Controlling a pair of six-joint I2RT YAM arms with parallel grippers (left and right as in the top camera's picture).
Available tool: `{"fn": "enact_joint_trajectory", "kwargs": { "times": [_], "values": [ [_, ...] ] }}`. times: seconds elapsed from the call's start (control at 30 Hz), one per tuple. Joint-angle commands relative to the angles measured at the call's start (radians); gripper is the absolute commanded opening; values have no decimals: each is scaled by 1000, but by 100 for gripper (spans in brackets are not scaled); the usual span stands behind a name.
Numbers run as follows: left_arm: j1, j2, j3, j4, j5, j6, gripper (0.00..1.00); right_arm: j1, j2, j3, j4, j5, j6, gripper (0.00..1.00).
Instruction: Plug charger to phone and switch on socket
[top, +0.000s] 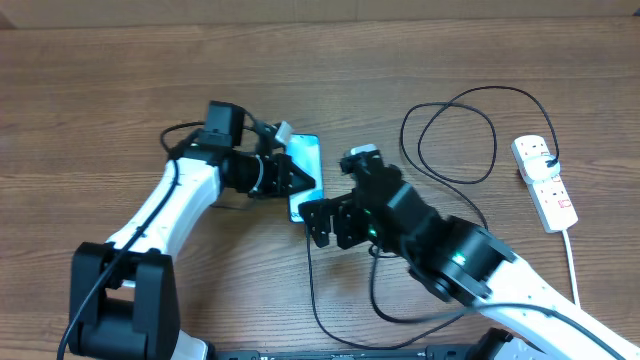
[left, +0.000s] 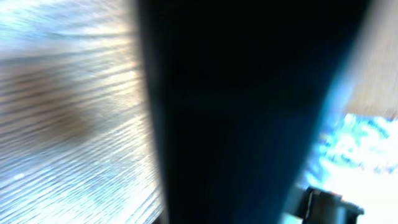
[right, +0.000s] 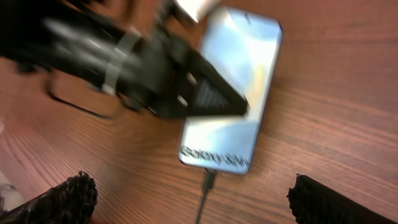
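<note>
**A:** Where is the slim rectangular smartphone with the light blue screen (top: 308, 160)?

**B:** Flat on the brown wooden worktop (top: 100, 80), near the middle. The left pincer (top: 305, 183) hangs over its screen, fingers drawn narrow into a wedge.

**A:** And the thin black charger cable (top: 311, 285)?

**B:** Its small connector tip (right: 209, 178) meets the phone's 6 o'clock edge. The picture is too blurred to tell whether it is fully seated.

**A:** What could go wrong?

**B:** The right pincer (right: 189, 193) hangs wide and holds nothing, with one finger on each side of the cable. If it backs away carelessly, a finger could snag the cable and tug the tip out. With neither pincer holding it, the phone may slide.

**A:** And the white oblong power strip (top: 545, 180)?

**B:** It is well apart at 3 o'clock, with cable loops between. An arm reaching for it could drag them.
</note>
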Motion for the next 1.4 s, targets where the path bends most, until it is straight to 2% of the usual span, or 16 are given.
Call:
{"fn": "enact_joint_trajectory", "kwargs": {
  "times": [0.0, 0.2, 0.43, 0.7, 0.9, 1.2, 1.3, 1.37],
  "values": [
    [-56, 49, -3, 3, -31, 83, 4, 1, -75, 34, -13, 37, -8, 100],
    [-71, 169, -3, -45, -156, 57, 4, 1, -122, 34, -96, 95, -7, 100],
    [-60, 281, -3, -75, -166, 56, 4, 1, -121, 33, -163, 113, -7, 100],
    [-60, 311, -3, -74, -196, 27, 5, 1, -121, 33, -160, 113, -7, 100],
    [-60, 311, -3, -75, -301, -114, 26, 1, -121, 33, -150, 113, -7, 100],
    [-60, 311, -3, -76, -308, -137, 31, 1, -120, 33, -150, 129, -7, 100],
    [-60, 311, -3, -75, -309, -151, 40, 1, -120, 32, -150, 139, -7, 100],
    [-60, 311, -3, -76, -328, -151, 50, 1, -120, 32, -149, 140, -7, 100]
  ]
}}
